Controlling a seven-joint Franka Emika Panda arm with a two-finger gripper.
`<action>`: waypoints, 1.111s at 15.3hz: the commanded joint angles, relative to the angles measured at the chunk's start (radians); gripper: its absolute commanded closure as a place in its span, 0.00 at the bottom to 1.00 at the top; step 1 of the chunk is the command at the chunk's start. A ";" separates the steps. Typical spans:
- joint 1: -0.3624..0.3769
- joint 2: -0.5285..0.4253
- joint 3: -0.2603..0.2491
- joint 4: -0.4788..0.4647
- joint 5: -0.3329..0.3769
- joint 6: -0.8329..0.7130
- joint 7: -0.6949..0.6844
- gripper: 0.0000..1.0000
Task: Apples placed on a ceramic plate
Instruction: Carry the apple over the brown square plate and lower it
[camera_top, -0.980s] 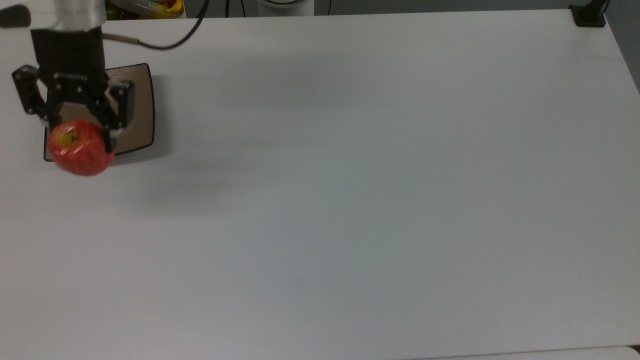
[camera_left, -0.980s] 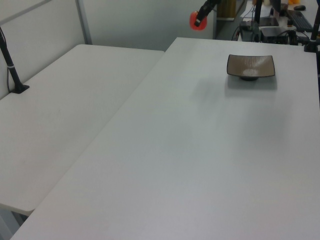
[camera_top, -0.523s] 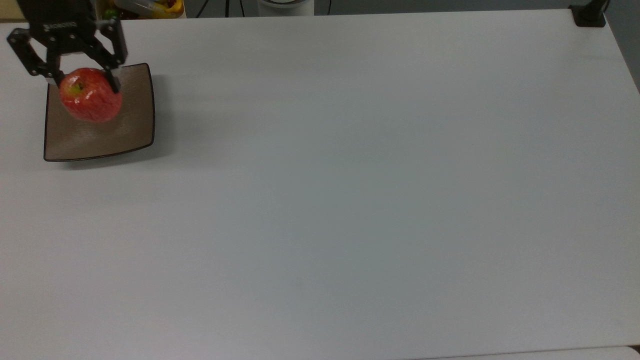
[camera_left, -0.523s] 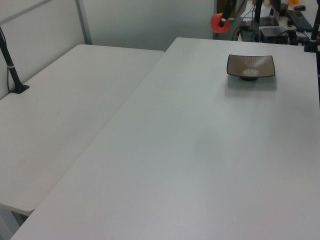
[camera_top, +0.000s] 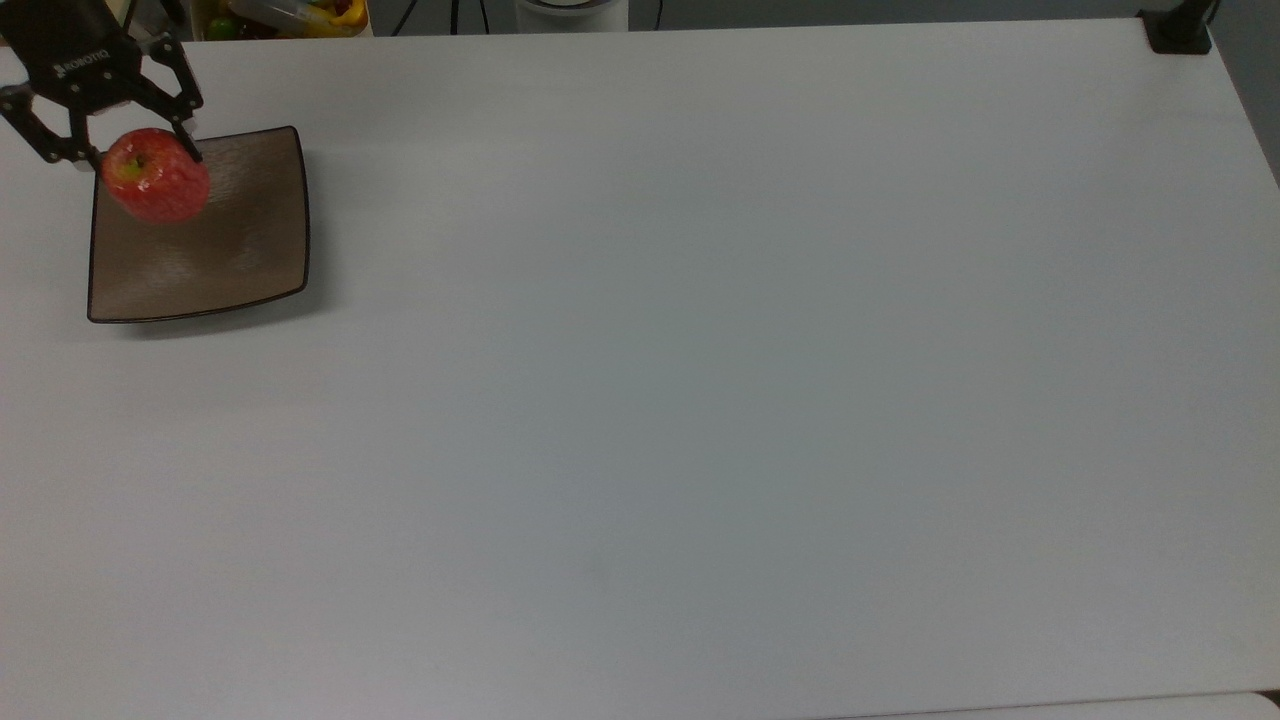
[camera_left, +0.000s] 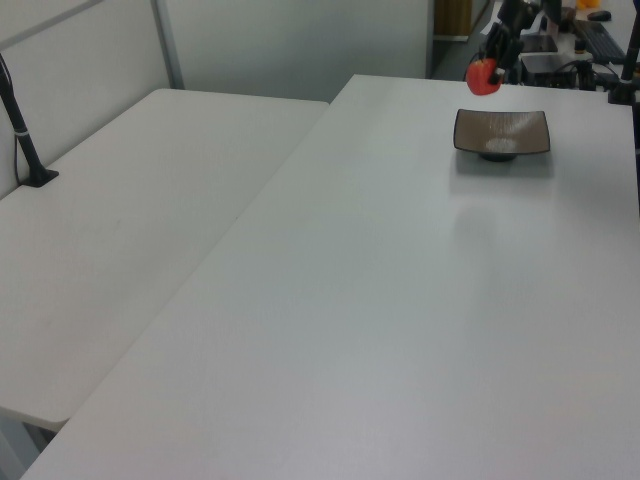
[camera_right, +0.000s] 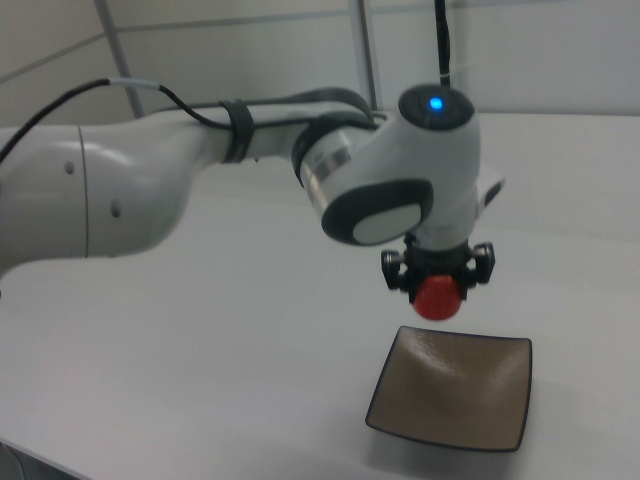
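Observation:
My gripper (camera_top: 140, 160) is shut on a small red apple (camera_top: 155, 187), which hangs in the air over the far left corner of the ceramic plate (camera_top: 225, 250) in the top view. The plate is a square tan-brown dish with a thin dark rim and lies bare on the white table. In the right view the apple (camera_right: 438, 298) sits between the black fingers of the gripper (camera_right: 438, 290), well above the plate (camera_right: 455, 395). In the left view the apple (camera_left: 484, 75) hovers above the plate (camera_left: 502, 132), towards its left side.
The white table (camera_top: 700, 400) stretches wide to the top view's right of the plate. A black clamp base (camera_top: 1178, 30) sits at its far right corner. A second white table (camera_left: 120, 230) adjoins in the left view, with a black post (camera_left: 22, 130) on it.
The gripper carried the apple from the plate's near left corner in the top view back over the plate, then towards its far left corner. It has also come lower.

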 joint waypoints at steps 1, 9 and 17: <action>0.000 0.011 0.000 -0.092 0.012 0.106 -0.083 0.53; 0.013 0.044 0.000 -0.223 -0.023 0.284 -0.106 0.53; 0.013 0.044 0.000 -0.235 -0.031 0.298 -0.094 0.00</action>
